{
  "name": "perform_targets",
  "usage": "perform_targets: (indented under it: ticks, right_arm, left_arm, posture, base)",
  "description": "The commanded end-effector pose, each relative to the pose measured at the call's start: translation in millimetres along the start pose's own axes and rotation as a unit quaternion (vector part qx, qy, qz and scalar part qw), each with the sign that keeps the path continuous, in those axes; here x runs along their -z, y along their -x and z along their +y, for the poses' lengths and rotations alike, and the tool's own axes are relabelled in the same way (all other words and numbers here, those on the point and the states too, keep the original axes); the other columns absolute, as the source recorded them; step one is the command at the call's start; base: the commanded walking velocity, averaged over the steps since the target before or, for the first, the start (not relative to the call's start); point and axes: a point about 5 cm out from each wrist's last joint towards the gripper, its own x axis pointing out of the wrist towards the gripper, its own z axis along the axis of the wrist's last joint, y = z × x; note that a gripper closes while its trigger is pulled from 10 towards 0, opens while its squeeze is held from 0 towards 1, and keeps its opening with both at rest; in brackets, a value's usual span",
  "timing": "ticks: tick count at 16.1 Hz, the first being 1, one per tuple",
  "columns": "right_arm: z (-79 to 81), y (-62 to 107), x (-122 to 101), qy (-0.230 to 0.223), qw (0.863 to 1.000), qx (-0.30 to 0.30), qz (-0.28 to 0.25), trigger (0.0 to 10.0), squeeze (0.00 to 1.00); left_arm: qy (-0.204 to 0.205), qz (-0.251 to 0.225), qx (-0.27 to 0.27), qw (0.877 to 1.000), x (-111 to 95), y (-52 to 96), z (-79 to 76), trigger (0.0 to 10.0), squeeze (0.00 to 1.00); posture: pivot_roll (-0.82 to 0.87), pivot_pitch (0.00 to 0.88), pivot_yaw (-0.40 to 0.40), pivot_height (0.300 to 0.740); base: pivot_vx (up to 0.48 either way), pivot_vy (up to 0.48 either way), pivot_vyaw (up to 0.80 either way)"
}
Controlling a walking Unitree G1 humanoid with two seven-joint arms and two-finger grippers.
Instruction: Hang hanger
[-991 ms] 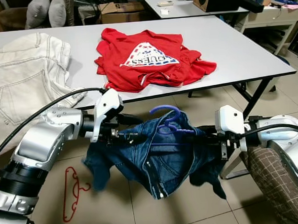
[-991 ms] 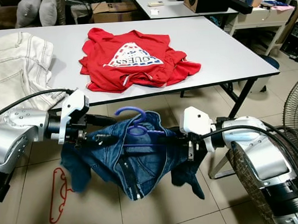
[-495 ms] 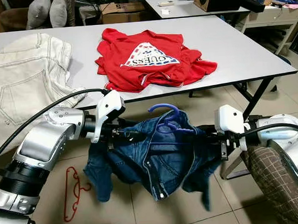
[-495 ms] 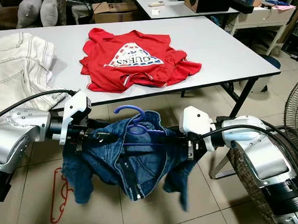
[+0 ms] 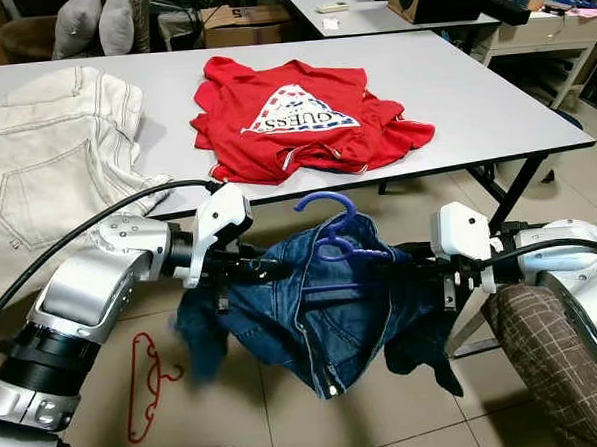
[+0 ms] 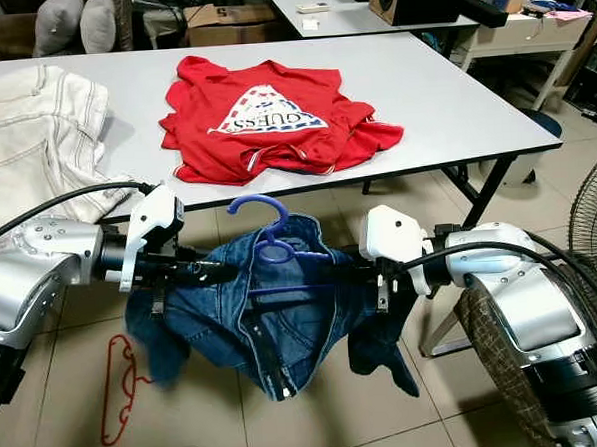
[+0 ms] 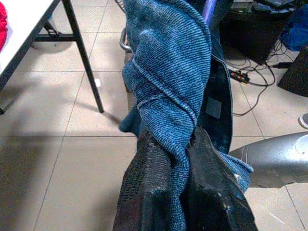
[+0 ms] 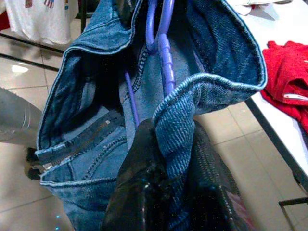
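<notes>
Both arms are reaching forward in front of the table's near edge, holding a blue denim garment (image 5: 323, 307) stretched between them above the tiled floor (image 5: 389, 419).

Left gripper (image 5: 243, 274): its fingers (image 7: 149, 192) are clamping a bunched fold of the denim at the garment's left end; the wrist view shows the cloth pinched tight between the two black pads.

Right gripper (image 5: 421, 273): its fingers (image 8: 139, 192) are clamping the denim's hemmed edge at the right end, cloth wedged between them.

A purple hanger (image 5: 332, 244) is sitting inside the garment, its hook rising above the denim midway between the two grippers. In the right wrist view its purple bar (image 8: 163, 53) is running down into the open denim, beside the zipper.

The garment's loose ends are hanging down on both sides, clear of the floor; the left end is blurred.

On the table (image 5: 483, 104): a red T-shirt (image 5: 303, 118) is lying crumpled near the middle of the near edge, and a white denim piece (image 5: 45, 157) is draping over the near left part.

On the floor below the left arm, a red hanger (image 5: 145, 387) is lying flat.
</notes>
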Motion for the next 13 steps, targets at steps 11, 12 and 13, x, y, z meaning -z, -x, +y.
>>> perform_targets:
  ticks: [11,12,13]
  right_arm:
    - [-19.7,26.8,-32,-0.013,0.995,0.003,-0.095,10.0,1.0]
    - [-23.8,32.7,-35,-0.014,0.994,0.018,-0.104,10.0,1.0]
    - [-26.0,36.8,-37,-0.013,0.994,0.029,-0.107,10.0,1.0]
  left_arm:
    - [0.029,-0.062,0.047,0.997,-2,0.2,-17.2,0.0,0.0]
    - [0.027,-0.059,0.028,0.997,0,0.6,-14.7,0.0,0.0]
    - [0.027,-0.057,0.017,0.998,1,0.7,-13.5,0.0,0.0]
  posture:
    - [0.03,0.007,-0.017,0.74]
    - [0.03,0.007,-0.016,0.74]
    - [0.03,0.006,-0.016,0.74]
  base:
    - [0.0,0.0,0.0]
    - [0.0,0.0,0.0]
    - [0.0,0.0,0.0]
